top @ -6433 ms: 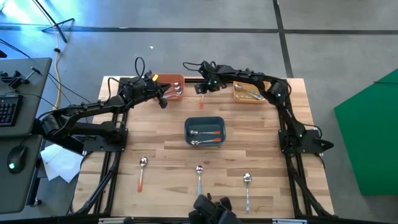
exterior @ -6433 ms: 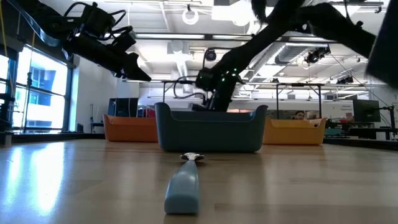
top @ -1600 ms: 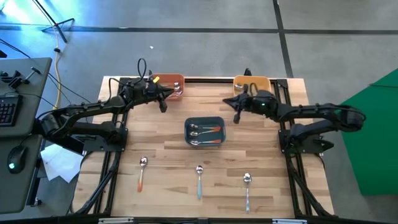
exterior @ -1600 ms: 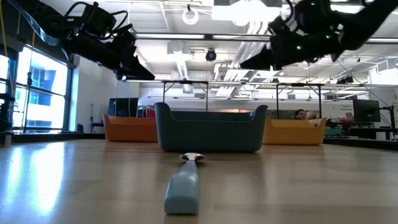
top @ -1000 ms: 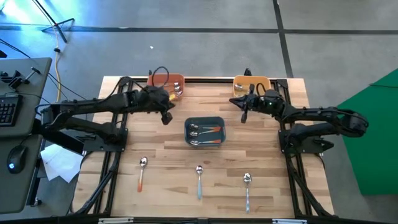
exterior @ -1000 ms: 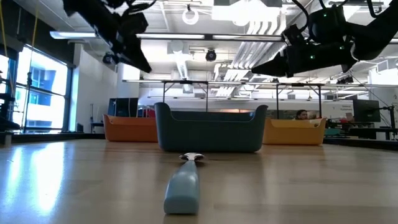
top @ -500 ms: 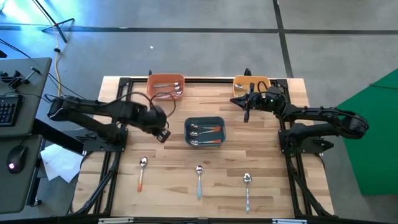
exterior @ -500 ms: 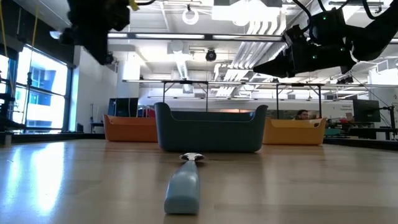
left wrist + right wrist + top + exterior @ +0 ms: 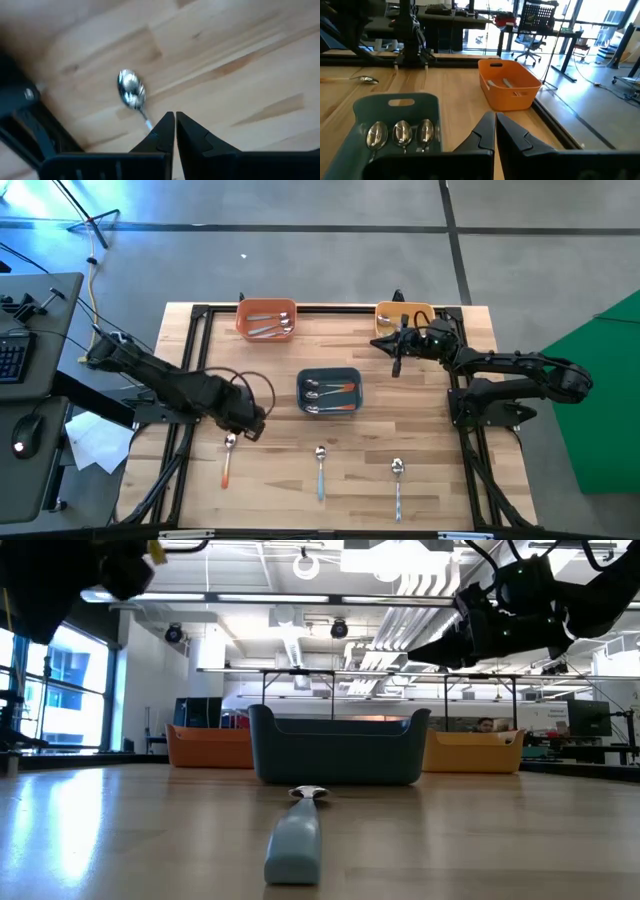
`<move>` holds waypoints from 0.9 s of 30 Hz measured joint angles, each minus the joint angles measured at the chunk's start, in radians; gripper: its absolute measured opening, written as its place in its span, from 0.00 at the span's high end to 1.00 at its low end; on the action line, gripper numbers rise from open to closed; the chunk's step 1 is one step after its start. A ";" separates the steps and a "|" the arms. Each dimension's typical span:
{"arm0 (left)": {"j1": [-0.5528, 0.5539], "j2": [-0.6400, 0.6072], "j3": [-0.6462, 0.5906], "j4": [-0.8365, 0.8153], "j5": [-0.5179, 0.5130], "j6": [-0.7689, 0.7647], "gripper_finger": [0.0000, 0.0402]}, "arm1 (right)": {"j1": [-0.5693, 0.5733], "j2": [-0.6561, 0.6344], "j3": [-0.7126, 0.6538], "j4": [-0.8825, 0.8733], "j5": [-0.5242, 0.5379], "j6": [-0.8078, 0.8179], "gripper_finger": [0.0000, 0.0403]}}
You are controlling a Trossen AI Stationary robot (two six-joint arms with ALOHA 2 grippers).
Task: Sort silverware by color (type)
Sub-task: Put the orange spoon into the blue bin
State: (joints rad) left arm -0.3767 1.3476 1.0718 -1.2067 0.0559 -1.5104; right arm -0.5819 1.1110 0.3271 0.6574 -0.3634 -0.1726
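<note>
Your left gripper (image 9: 252, 432) hangs over the front left of the table (image 9: 420, 430), jaws pressed together and empty, just above the bowl of the orange-handled spoon (image 9: 229, 455) lying there. Your right gripper (image 9: 394, 367) waits at the back right beside the yellow bin (image 9: 400, 314), jaws likewise closed on nothing. A blue-handled spoon (image 9: 320, 468) and a silver spoon (image 9: 397, 484) lie along the same front row, well apart. Three more spoons sit in the dark blue bin (image 9: 328, 392) at the table's centre, and others rest in the orange bin (image 9: 266, 319) at the back left.
</note>
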 joint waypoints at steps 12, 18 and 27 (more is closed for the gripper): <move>-0.142 0.082 -0.163 0.343 0.028 -0.305 0.65 | 0.004 0.000 0.001 -0.112 -0.002 0.023 1.00; -0.219 0.089 -0.227 0.328 0.042 -0.501 0.60 | 0.048 0.000 0.001 -0.176 -0.005 0.010 1.00; -0.300 0.088 -0.339 0.441 0.000 -0.672 0.65 | 0.080 0.000 0.001 -0.184 -0.004 -0.011 1.00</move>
State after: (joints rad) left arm -0.6765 1.4361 0.7325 -0.7657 0.0564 -2.1820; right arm -0.5018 1.1114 0.3279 0.4731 -0.3676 -0.1832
